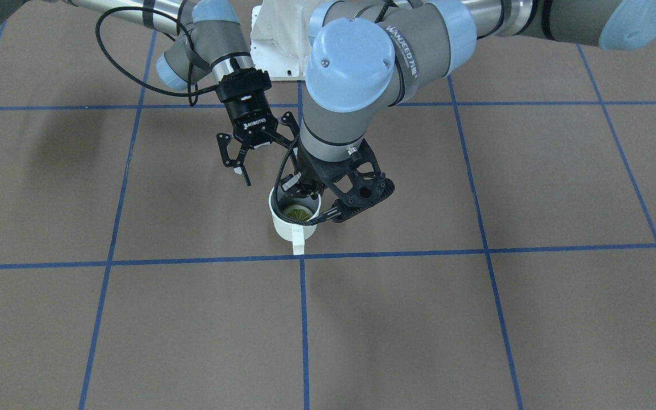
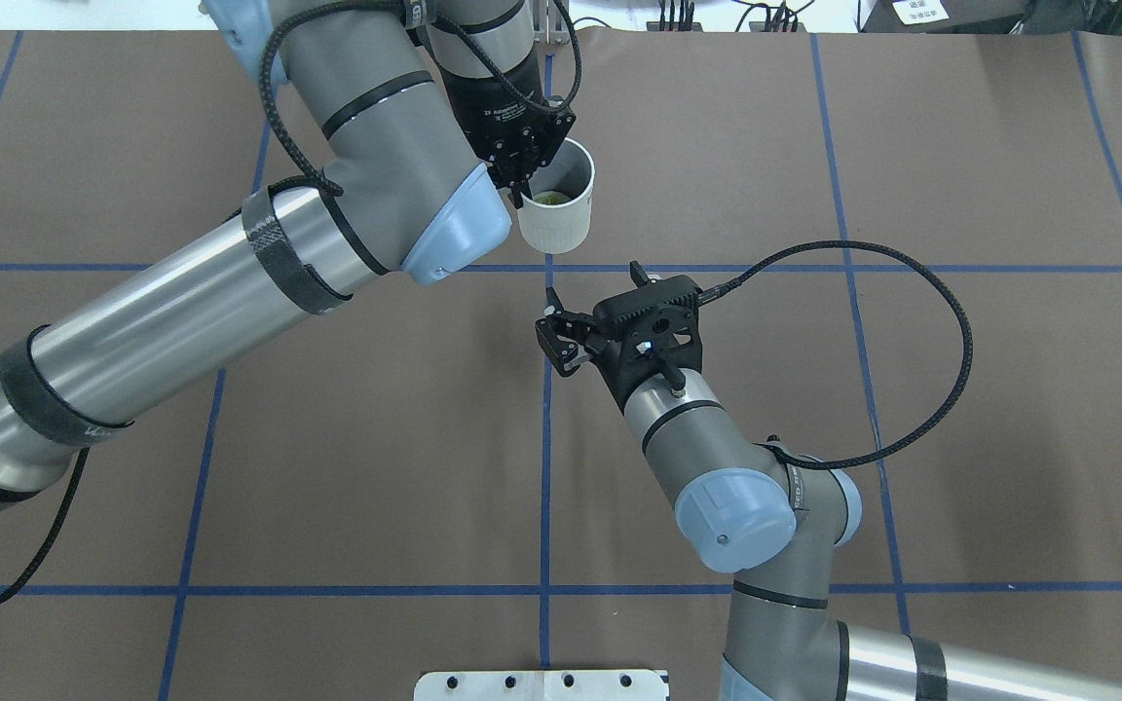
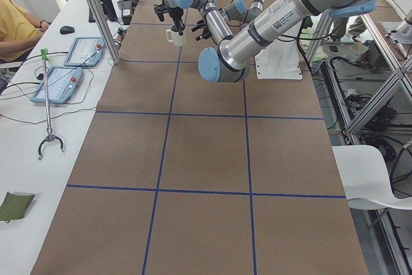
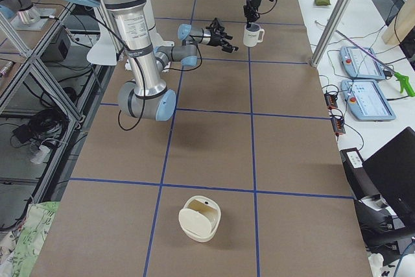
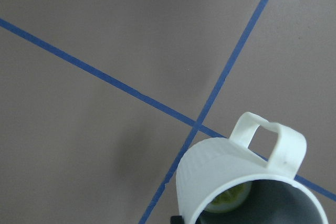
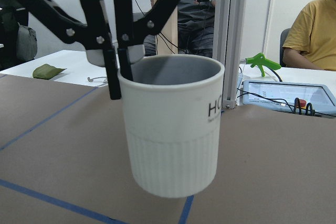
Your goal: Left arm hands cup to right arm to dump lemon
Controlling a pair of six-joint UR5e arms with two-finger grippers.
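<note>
Clearly, the handover was pending: my left pincer (image 2: 520,190) clamped the cup (image 2: 561,222) by its rim above the table (image 2: 912,438), lemon (image 1: 298,213) inside. The right pincer (image 2: 551,333) stood apart nearby; next it would need to grip the cup's wall.

The left arm (image 2: 230,302) reaches in from the robot's left, its forearm slanting forward across the tabletop and its wrist bent so that the left pincer (image 2: 520,193) points straight down. Its jaws are clamped on the rim of the cup (image 2: 556,224), one finger inside the wall and one outside. The right arm (image 2: 707,458) comes from the robot's right, folded at the elbow, its wrist held about level. The right pincer (image 2: 549,336) faces the left pincer from near by, apart from it, jaws spread wide
</note>
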